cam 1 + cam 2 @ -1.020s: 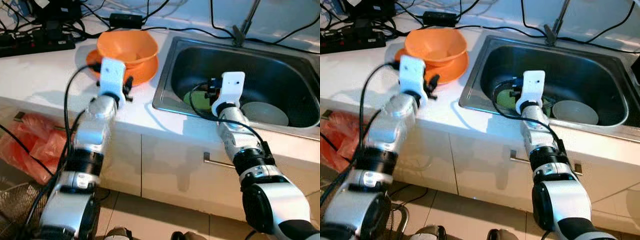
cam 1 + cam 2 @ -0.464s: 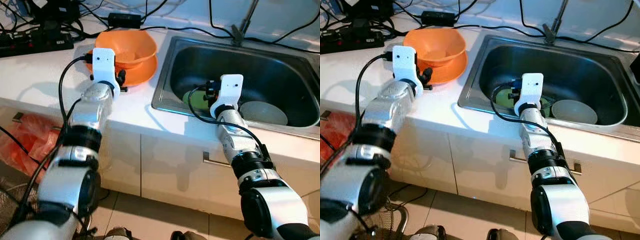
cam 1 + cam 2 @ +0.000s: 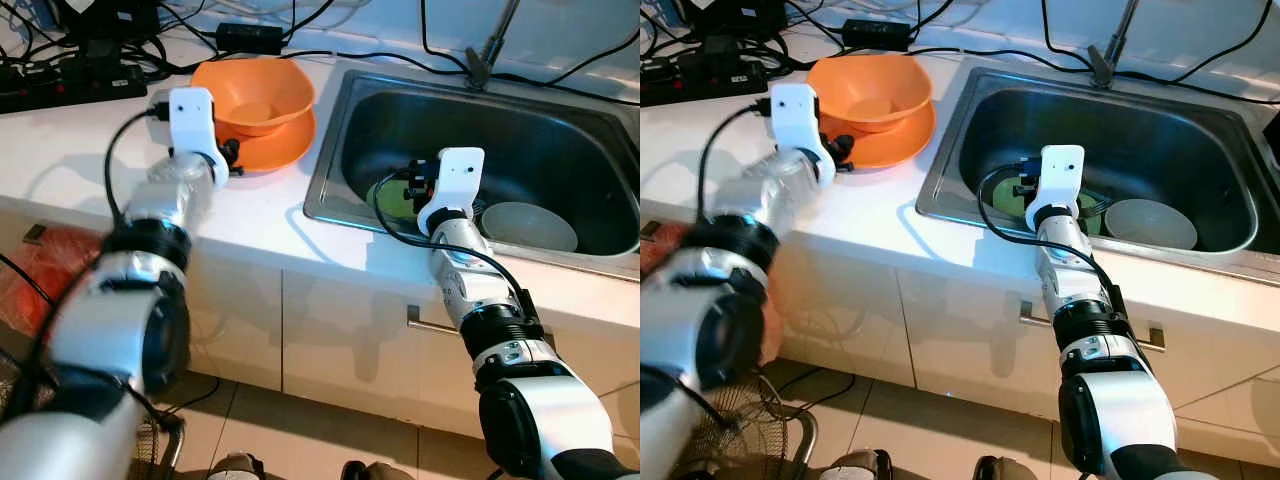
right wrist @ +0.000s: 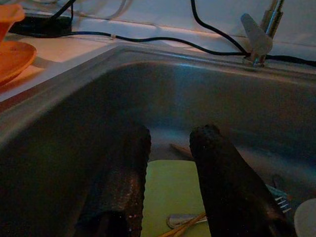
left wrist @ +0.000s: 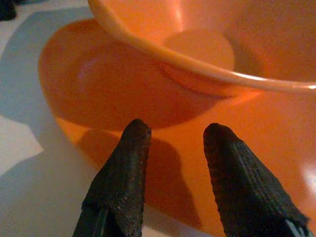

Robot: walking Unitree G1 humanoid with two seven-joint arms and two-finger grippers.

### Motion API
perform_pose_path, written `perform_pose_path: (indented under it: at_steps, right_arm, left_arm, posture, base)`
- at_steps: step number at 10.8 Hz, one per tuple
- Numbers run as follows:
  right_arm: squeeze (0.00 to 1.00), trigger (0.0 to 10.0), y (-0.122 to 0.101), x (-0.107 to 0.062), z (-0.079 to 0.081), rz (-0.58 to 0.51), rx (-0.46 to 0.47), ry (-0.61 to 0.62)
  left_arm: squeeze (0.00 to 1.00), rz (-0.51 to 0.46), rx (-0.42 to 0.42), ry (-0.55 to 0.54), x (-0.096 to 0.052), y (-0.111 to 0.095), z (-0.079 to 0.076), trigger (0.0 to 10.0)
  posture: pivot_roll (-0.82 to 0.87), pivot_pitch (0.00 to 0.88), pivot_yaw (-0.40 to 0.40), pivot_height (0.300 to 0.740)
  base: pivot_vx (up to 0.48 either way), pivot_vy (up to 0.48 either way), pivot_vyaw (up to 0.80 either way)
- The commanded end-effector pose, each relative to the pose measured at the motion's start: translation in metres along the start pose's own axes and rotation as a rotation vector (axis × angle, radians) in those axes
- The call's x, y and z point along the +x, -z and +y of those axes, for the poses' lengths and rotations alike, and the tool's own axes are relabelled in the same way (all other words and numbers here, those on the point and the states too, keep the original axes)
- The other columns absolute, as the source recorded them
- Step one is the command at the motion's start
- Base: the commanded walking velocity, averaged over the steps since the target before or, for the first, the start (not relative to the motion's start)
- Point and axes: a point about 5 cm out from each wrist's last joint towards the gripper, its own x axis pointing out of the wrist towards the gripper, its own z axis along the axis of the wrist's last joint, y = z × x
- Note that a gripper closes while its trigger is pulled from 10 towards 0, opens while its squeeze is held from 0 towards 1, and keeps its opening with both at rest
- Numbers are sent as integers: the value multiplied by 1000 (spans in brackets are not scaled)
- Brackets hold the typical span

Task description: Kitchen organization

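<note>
Carefully I edge my left pincer, fingers apart and empty, level toward the orange plate under the orange bowl on the tabletop, while my right pincer hangs parted and empty over the sink.

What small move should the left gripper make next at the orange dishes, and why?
Probably ease the left gripper forward so both fingers go farther over the orange plate. Its fingers are open at the plate's near rim, with the orange bowl sitting on it; nothing is gripped yet.
</note>
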Motion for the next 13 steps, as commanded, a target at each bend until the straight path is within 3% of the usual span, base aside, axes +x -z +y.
perform_pose_path:
  at_steps: [1, 5, 7, 9, 13]
  right_arm:
    - [0, 10000, 6, -3, -2, 22, 4, 0]
    - [0, 10000, 7, -4, -2, 23, 6, -2]
    - [0, 10000, 8, -5, 1, 28, 10, -9]
    - [0, 10000, 8, -5, 4, 28, 15, -18]
    - [0, 10000, 9, -6, 6, 28, 18, -24]
  left_arm:
    - [0, 73, 28, -3, 0, 7, 2, 10000]
    - [0, 180, 14, 90, -2, 19, 8, 10000]
    - [0, 285, 23, 156, -6, 38, 6, 10000]
    - [0, 311, 21, 209, -15, 42, -2, 10000]
    - [0, 323, -27, 300, -48, 46, -20, 10000]
  posture:
    - [73, 100, -35, 740]
    - [87, 105, -27, 740]
    - [94, 108, -25, 740]
    - [117, 104, -23, 740]
    - [121, 97, -19, 740]
  base:
    - [0, 0, 0]
    - [0, 0, 0]
    - [0, 0, 0]
    - [0, 0, 0]
    - [0, 0, 0]
